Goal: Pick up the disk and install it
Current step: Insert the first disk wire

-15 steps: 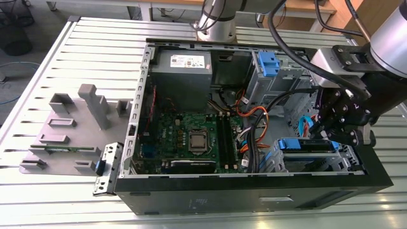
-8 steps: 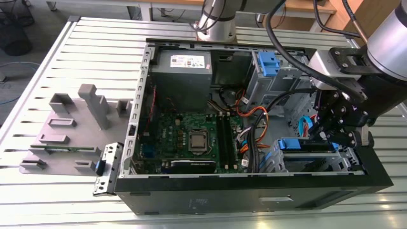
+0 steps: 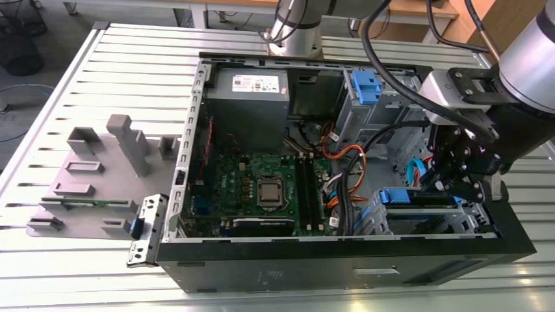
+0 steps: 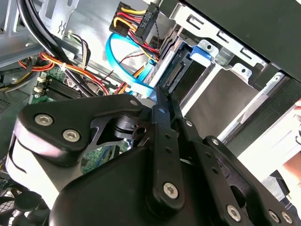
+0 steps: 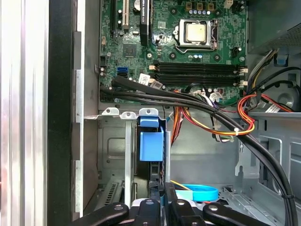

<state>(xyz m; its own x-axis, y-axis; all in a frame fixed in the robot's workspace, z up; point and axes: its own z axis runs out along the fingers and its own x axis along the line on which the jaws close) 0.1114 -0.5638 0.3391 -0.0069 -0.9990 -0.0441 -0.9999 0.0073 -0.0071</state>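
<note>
The disk [image 3: 418, 200], silver with bright blue rails, sits on edge in the low grey drive cage [image 3: 433, 224] at the case's corner on the exterior view's right. My gripper [image 3: 457, 187] hangs just beside that cage. In the second wrist view the black fingers [image 4: 162, 141] come together, and the gripper [image 4: 163, 100] rests at the disk's [image 4: 184, 71] connector end. In the first wrist view the gripper [image 5: 162, 195] sits right behind the disk's blue carrier [image 5: 151, 143]. Nothing wide shows between the fingers.
The open computer case [image 3: 347, 266] lies on a slatted metal table. Thick black cables [image 5: 202, 106], orange and red wires and a blue flat cable [image 5: 200, 192] run close to the cage. A tall drive cage with a blue-tabbed bracket [image 3: 364, 88] stands behind. A grey fixture [image 3: 95, 182] lies outside.
</note>
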